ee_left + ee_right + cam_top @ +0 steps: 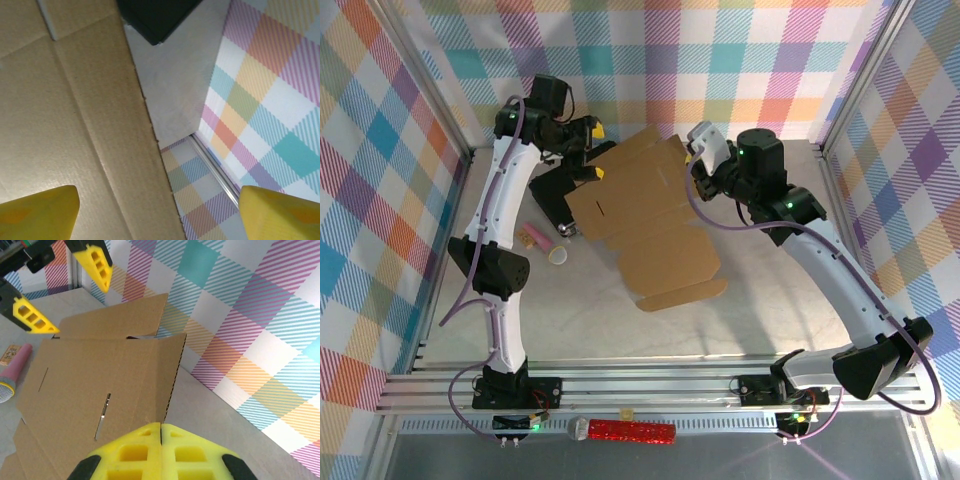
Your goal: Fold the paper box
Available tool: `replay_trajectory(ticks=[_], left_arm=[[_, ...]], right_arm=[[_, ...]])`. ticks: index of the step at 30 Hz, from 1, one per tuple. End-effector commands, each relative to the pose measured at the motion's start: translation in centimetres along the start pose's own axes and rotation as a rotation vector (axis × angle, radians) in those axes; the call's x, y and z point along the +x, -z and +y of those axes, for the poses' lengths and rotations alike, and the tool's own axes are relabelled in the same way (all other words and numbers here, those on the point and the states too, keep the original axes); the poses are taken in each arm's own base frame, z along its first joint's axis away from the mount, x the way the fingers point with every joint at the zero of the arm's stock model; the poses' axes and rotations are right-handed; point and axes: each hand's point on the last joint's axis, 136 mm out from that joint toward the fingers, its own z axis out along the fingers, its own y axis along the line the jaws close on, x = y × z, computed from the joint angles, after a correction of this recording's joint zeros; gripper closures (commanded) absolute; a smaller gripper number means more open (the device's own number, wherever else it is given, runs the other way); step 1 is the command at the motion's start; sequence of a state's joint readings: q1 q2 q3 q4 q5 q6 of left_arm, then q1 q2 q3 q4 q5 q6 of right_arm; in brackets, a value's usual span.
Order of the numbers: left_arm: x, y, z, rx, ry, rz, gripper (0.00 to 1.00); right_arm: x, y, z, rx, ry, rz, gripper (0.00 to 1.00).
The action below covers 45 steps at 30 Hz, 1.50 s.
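Note:
The paper box (645, 215) is a flat brown die-cut cardboard sheet in the middle of the table, with its far part lifted off the surface. My right gripper (699, 166) is at the sheet's far right edge. In the right wrist view its yellow fingertips (161, 426) are pressed together, with the corrugated edge of the paper box (95, 375) running into the seam. My left gripper (599, 152) is at the sheet's far left corner, open. Its yellow fingers (40, 212) stand wide apart, and the edge of the paper box (75, 125) lies between them untouched. The left gripper (65, 290) also shows beyond the sheet.
A black case (556, 195) lies left of the sheet under the left arm. A pink microphone (546, 240) and a small wooden block (9, 354) lie near it. A red glitter microphone (625, 431) rests on the front rail. Plaid walls (880, 110) close in the back and sides.

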<state>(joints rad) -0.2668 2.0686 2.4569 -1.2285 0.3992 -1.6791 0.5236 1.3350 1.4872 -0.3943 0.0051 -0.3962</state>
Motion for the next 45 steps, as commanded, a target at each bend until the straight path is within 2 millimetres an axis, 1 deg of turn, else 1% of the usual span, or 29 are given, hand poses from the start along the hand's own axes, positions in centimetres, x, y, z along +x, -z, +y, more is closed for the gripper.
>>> replay_trajectory(ticks=[1, 4, 6, 10, 14, 16, 17, 18, 19, 20, 22, 23, 25, 26, 28, 29, 31, 32, 34, 36, 38, 41, 43, 45], left_arm=[[1.1, 0.4, 1.2, -0.037, -0.007, 0.052, 0.16], [1.3, -0.5, 1.2, -0.046, -0.003, 0.081, 0.13], [1.2, -0.4, 1.4, -0.050, -0.005, 0.079, 0.12], [1.0, 0.6, 1.5, -0.045, -0.012, 0.070, 0.12], [-0.4, 2.0, 1.6, -0.020, -0.011, 0.040, 0.11], [-1.1, 2.9, 0.5, 0.027, -0.109, 0.010, 0.09], [-1.2, 3.4, -0.3, 0.057, -0.181, 0.001, 0.10], [-0.4, 3.6, -2.4, 0.143, -0.324, 0.029, 0.12], [0.9, 3.9, -4.1, 0.218, -0.463, 0.074, 0.12], [1.9, 4.1, -4.6, 0.252, -0.594, 0.110, 0.13], [4.6, 4.7, -5.2, 0.346, -0.859, 0.201, 0.20], [4.9, 4.4, -4.5, 0.330, -0.900, 0.220, 0.22], [4.0, 3.5, -3.2, 0.265, -0.847, 0.230, 0.24], [3.5, 3.3, -2.8, 0.231, -0.794, 0.216, 0.23], [3.2, 3.6, -2.5, 0.196, -0.685, 0.178, 0.17], [3.0, 4.2, -2.2, 0.180, -0.625, 0.137, 0.16], [3.4, 4.9, -1.7, 0.181, -0.504, 0.091, 0.19], [4.2, 4.9, -1.5, 0.196, -0.449, 0.100, 0.20], [5.2, 4.0, -0.2, 0.159, -0.340, 0.134, 0.21], [6.0, 2.8, 1.5, 0.087, -0.233, 0.172, 0.21], [6.5, 1.5, 2.7, 0.033, -0.131, 0.206, 0.19], [6.0, 0.5, 3.7, -0.014, -0.056, 0.196, 0.13], [5.1, 0.0, 4.3, -0.050, -0.008, 0.173, 0.07], [3.9, 0.1, 4.6, -0.075, 0.034, 0.148, 0.05]], right_arm=[[-3.1, 0.5, -0.7, 0.027, 0.047, -0.086, 1.00], [-3.1, 0.0, -0.8, 0.029, 0.059, -0.082, 1.00], [-2.9, -0.4, -0.8, 0.028, 0.069, -0.074, 1.00], [-2.8, -0.8, -0.6, 0.020, 0.084, -0.070, 1.00], [-2.6, -1.0, -0.4, -0.001, 0.098, -0.061, 1.00], [-2.4, -1.2, -0.1, -0.020, 0.099, -0.053, 1.00], [-2.4, -1.3, 0.0, -0.035, 0.097, -0.051, 1.00], [-2.4, -1.4, 0.1, -0.048, 0.092, -0.049, 1.00], [-2.3, -1.5, 0.2, -0.057, 0.088, -0.045, 1.00], [-2.2, -1.7, 0.3, -0.068, 0.085, -0.041, 1.00], [-2.3, -1.9, 0.6, -0.086, 0.083, -0.039, 1.00], [-2.3, -2.1, 0.6, -0.093, 0.082, -0.036, 1.00], [-2.2, -2.2, 0.8, -0.104, 0.086, -0.027, 1.00], [-2.1, -2.2, 0.8, -0.108, 0.086, -0.025, 1.00], [-2.1, -2.1, 1.0, -0.118, 0.085, -0.019, 1.00], [-2.1, -2.1, 1.1, -0.123, 0.084, -0.017, 1.00], [-2.4, -2.0, 1.2, -0.124, 0.082, -0.021, 1.00], [-2.6, -1.9, 1.4, -0.129, 0.086, -0.023, 1.00], [-2.8, -1.9, 1.7, -0.132, 0.096, -0.024, 1.00], [-3.0, -2.0, 2.0, -0.137, 0.109, -0.026, 1.00], [-3.2, -2.0, 2.4, -0.140, 0.122, -0.028, 1.00], [-3.4, -2.1, 2.9, -0.147, 0.139, -0.029, 1.00], [-3.6, -2.0, 3.2, -0.150, 0.149, -0.033, 1.00], [-3.6, -1.9, 3.6, -0.156, 0.159, -0.032, 1.00]])
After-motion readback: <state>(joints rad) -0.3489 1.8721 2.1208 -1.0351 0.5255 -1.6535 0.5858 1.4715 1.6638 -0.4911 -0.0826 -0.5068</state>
